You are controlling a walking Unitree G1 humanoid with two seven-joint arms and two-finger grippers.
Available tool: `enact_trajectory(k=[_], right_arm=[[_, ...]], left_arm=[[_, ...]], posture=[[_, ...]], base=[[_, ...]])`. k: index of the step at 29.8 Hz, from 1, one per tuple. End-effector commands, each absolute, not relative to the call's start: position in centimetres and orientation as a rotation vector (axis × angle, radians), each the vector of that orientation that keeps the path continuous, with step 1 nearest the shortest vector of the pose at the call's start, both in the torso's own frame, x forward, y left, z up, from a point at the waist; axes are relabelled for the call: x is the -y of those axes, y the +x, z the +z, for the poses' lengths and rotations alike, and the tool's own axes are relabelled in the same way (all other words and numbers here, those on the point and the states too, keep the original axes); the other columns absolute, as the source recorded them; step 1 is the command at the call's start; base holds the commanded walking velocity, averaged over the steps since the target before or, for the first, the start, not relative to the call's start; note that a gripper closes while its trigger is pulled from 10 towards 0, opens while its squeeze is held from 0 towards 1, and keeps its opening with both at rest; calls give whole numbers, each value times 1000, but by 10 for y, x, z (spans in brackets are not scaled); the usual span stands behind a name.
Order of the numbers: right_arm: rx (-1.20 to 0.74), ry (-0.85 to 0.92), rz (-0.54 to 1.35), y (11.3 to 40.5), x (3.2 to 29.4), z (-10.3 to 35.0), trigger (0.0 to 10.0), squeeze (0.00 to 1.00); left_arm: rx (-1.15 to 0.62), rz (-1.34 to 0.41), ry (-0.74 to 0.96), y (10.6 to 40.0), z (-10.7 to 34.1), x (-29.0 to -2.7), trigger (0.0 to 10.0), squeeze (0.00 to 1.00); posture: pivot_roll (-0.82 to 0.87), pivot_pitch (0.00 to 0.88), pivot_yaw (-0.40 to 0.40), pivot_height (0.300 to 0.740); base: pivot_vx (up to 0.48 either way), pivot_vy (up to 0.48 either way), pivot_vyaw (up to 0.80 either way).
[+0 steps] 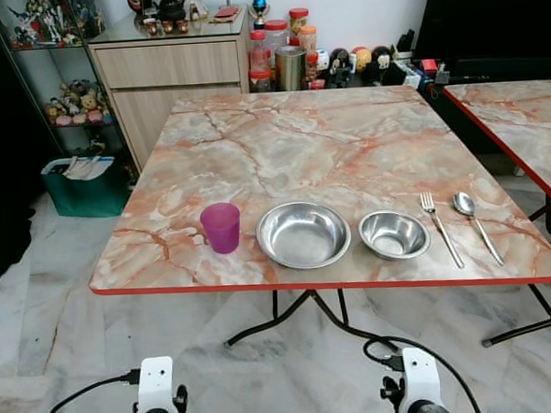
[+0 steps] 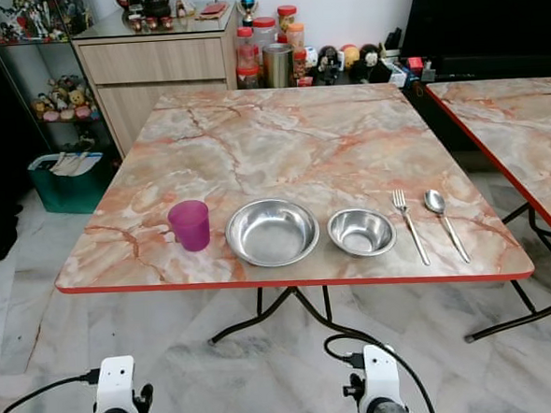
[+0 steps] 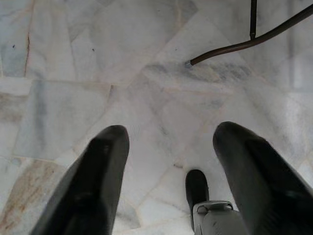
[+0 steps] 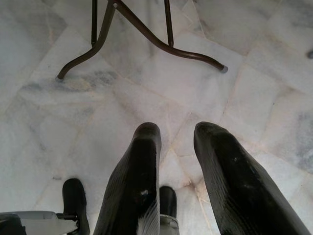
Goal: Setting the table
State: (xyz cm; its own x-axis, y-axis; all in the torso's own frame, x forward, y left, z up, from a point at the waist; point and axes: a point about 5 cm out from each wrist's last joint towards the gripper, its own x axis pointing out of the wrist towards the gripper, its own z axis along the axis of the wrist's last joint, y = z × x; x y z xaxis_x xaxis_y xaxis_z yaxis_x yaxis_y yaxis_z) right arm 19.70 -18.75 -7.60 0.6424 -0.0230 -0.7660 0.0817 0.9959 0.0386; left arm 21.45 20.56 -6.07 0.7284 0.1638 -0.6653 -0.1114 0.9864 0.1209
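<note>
- And here's the big square folding table [image 1: 346, 137] with its orange-veined marble top and red edging, standing straight ahead of the robot, near edge square to it.
- Along that near edge, running from the robot's left to its right and each piece apart from the next: a translucent purple plastic cup [image 1: 221, 227], a wide shallow steel bowl [image 1: 302, 234], a smaller steel bowl [image 1: 394, 234], then a steel fork [image 1: 441, 228] and a steel spoon [image 1: 474, 223].
- The setting looks close to laid out, I'd say; whatever comes next most likely means nudging one of these pieces.
- Both arms hang low in front of the table edge, below tabletop level, so every piece lies up and forward from the grippers.
- Left gripper [image 3: 166, 161]: fingers spread wide, nothing between them, pointing down at the pale marble floor [image 3: 98, 73].
- Right gripper [image 4: 176, 161]: fingers parted by a narrower gap, empty too, aimed at the floor near the table's dark metal legs [image 4: 146, 34].
- Here's what it turns on: cup sits on the left arm's side; wide bowl near the middle; small bowl, fork and spoon on the right arm's side.
- Fork and spoon lie side by side, just apart, long axes running away from the robot, handles toward the near edge, so the right arm would meet the handle ends first.
</note>
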Motion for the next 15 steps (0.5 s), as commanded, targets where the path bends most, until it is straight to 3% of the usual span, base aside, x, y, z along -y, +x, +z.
enact_trajectory(k=[1,5,6,15], right_arm=[[-865,65,-48,200,186,-75,10000,0],[-864,64,-44,201,184,-74,10000,0],[-863,64,-43,201,184,-74,10000,0],[-864,60,-47,200,187,-75,10000,0]], left_arm=[[-733,151,78,214,-60,-208,10000,1000],[-757,141,89,211,-63,-208,10000,984],[-767,138,101,209,-64,-208,10000,0],[-821,115,114,201,-70,-204,10000,0]], posture=[[31,0,-15,740],[24,0,-8,740],[19,0,-7,740],[9,0,-4,740]], base=[[0,0,0],[0,0,0],[0,0,0],[0,0,0]])
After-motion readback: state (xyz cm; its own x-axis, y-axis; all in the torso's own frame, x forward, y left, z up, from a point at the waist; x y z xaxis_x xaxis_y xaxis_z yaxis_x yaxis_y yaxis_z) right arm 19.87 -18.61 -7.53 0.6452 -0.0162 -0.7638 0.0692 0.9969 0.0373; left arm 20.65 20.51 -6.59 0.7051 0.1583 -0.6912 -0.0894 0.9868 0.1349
